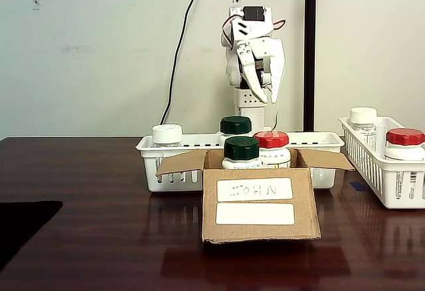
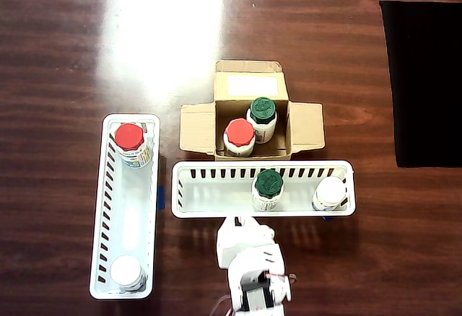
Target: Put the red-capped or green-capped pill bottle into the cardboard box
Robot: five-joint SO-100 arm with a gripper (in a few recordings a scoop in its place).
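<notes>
1. Landmark: the cardboard box (image 1: 259,204) stands open on the dark wooden table (image 1: 99,238); its upper front label reads "JOHN" in handwriting, and the label below it is blank.
2. Right of the box in the overhead view, a white basket (image 2: 101,208) holds a red-capped bottle (image 2: 131,143) and a white-capped bottle (image 2: 128,272).
3. Inside the box, the pill bottle (image 2: 239,135) with the red cap stands upright just beside a green-capped bottle (image 2: 263,117); their label print is too small to read.
4. Behind the box in the fixed view, a second basket (image 1: 172,165) holds a green-capped bottle (image 1: 236,126) and a white-capped bottle (image 1: 167,135).
5. The gripper (image 1: 265,85) hangs raised above that basket, jaws slightly parted and empty.
</notes>
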